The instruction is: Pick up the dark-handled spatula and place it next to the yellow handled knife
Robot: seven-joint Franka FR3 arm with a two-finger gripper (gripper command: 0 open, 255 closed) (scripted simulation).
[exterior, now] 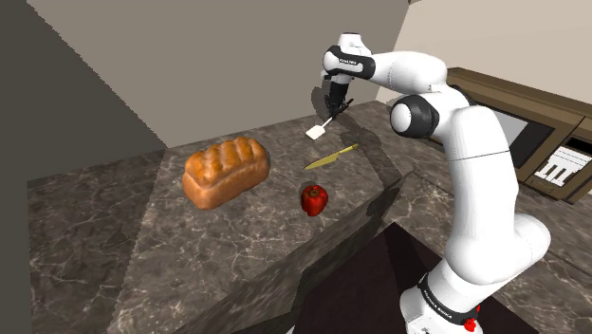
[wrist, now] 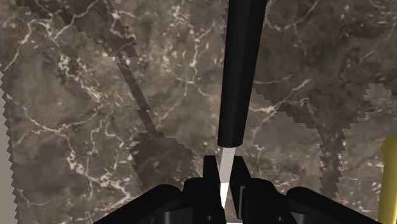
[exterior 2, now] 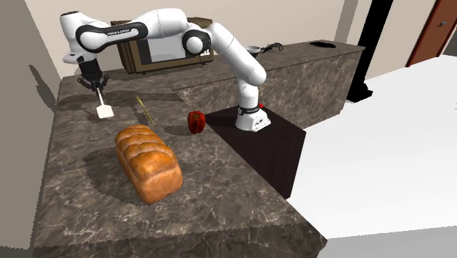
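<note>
Above counter [exterior: 237,249] | arm [exterior: 474,166] stretched out, gripper [exterior: 332,112] pointing down | clamped on spatula [exterior: 318,131]

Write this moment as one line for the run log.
gripper: shut on spatula | grip: at pale neck, blade end downward | knife: flat on counter, near spatula | placement: not yet done
</note>
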